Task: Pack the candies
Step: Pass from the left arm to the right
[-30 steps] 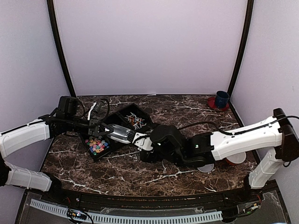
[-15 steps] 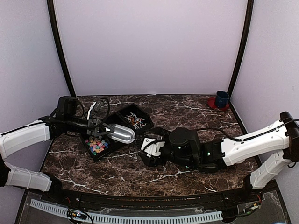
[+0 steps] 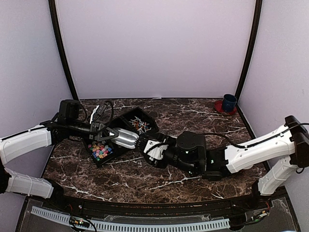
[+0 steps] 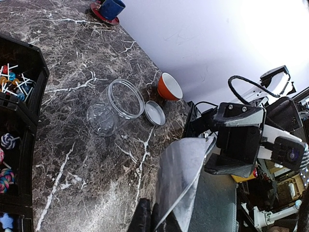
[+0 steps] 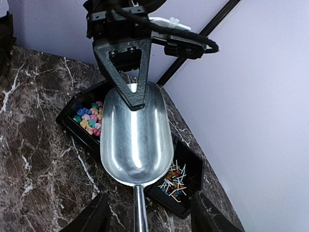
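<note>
While the scoop [image 3: 126, 138] hangs over the black tray [image 3: 99, 163], we take the top view first. The left fingers [image 3: 107, 135] are clamped on the far end of its bowl, and the right fingers [image 3: 146, 143] sit at its handle end. Its long axis runs across the table [image 3: 193, 116] from arm to arm, bowl toward the left, handle toward the right. The candies [image 3: 100, 150] lie in the tray: pastel pieces in the near compartment, stick pieces [image 3: 139, 124] in the far one.

From the left wrist we see the scoop's underside [image 4: 181, 179] reaching away toward the right arm. Candies [image 4: 7, 141] show in the tray at the left edge. An open clear jar [image 4: 113, 107] stands well apart from them, its lid [image 4: 155, 112] just beside it.

From the right wrist the bowl [image 5: 135, 140] looks empty, and one left finger [image 5: 133, 89] pinches its far rim. The handle comes straight toward the camera and passes between the right fingers [image 5: 99, 215]. These stand apart on either side of it, gripping nothing that we can see.

We judge the right arm nearer the handle. Its fingers need to meet squarely across the stem.
</note>
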Available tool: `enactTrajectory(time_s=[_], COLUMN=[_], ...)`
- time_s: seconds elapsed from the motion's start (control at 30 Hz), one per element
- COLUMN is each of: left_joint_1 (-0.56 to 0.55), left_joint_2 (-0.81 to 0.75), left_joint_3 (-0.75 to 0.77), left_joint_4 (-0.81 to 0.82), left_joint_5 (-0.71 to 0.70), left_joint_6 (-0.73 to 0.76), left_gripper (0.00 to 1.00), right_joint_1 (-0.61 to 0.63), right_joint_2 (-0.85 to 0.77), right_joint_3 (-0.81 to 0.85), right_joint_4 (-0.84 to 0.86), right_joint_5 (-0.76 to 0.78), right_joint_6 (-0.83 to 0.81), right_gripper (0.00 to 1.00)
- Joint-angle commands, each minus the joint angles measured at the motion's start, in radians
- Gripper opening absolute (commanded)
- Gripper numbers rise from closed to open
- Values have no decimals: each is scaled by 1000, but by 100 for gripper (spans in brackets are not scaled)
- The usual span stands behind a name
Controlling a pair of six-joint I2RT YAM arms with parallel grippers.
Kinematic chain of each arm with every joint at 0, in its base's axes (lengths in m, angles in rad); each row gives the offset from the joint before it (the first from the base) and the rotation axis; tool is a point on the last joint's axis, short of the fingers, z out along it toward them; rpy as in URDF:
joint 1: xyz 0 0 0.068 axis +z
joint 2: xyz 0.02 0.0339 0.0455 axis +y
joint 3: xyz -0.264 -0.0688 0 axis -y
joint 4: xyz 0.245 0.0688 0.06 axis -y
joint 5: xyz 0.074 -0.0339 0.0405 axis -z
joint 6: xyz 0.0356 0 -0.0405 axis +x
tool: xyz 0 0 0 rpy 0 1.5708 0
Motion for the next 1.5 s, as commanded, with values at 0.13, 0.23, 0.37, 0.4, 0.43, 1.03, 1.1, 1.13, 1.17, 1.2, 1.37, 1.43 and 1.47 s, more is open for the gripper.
enactTrajectory(time_s=[0.13,0.23,0.37,0.4,0.43,1.03,1.1,1.13,1.17,1.2,1.37,1.43,1.47], left_joint_1=[-3,-3,-3,-2,-3,-3,-2,-3,-3,-3,-3,-3,-3], left_joint_2=[-17,-14,-12,-13,-14,-15,-13,-12,-12,-11,-9,-9,-9], left_joint_3=[-14,-14,-12,-13,-13,-13,-12,-11,-11,-11,-12,-12,-11], left_joint_4=[38,37,33,33,33,23,23,22,22,22,22,23,25], left_joint_5=[35,33,33,33,32,24,22,21,21,23,24,26,28], left_joint_6=[-10,-8,-8,-8,-7,-1,-2,-2,-1,-1,-1,-3,-5], left_gripper=[0,0,0,0,0,0,0,0,0,0,0,0,0], right_joint_1=[6,7,8,9,10,17,18,20,20,20,23,24,25], right_joint_2=[58,90,115,117,117,77,75,74,74,74,33,27,24], right_joint_3=[21,44,66,67,67,38,29,26,22,19,1,-5,-8], right_joint_4=[34,15,3,6,8,58,70,73,76,77,101,113,120], right_joint_5=[34,48,46,45,46,29,21,17,12,7,-9,-13,-15], right_joint_6=[-25,-27,-27,-27,-27,-49,-53,-53,-52,-52,-46,-43,-43], right_gripper=[47,45,39,37,36,14,14,13,13,12,12,11,11])
